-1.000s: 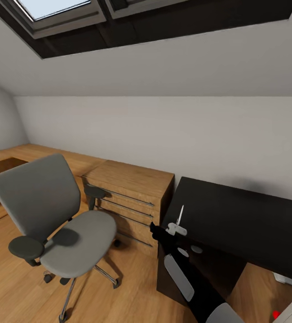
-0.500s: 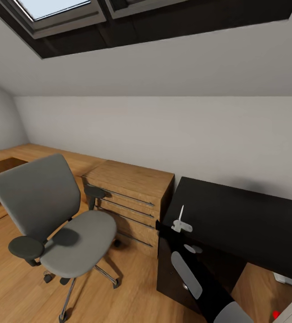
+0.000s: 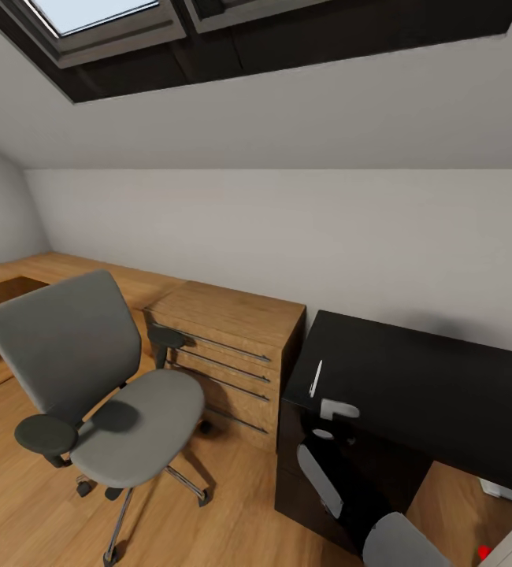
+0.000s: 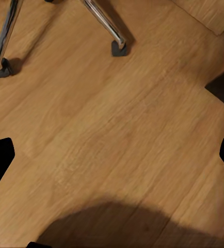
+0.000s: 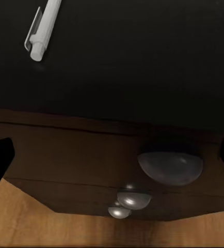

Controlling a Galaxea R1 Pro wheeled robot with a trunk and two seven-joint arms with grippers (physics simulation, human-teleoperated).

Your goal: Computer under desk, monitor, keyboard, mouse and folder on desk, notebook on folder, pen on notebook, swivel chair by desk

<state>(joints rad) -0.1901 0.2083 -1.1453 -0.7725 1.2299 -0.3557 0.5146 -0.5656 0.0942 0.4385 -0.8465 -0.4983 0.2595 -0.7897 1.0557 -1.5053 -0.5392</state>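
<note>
The desk (image 3: 429, 386) stretches along the wall to my right, glossy black, its left edge against the light-wood drawer chest (image 3: 232, 346). The swivel chair (image 3: 98, 394) stands on the wood floor (image 4: 112, 129) well apart from the desk, in front of the chest. My right gripper (image 3: 331, 411) hangs at the desk's front left corner, fingers spread with nothing between them. The pen (image 3: 316, 378) lies on the desk just inside that corner. My left gripper (image 4: 112, 155) is spread apart above the floor, near the chair's castors (image 4: 118, 48).
</note>
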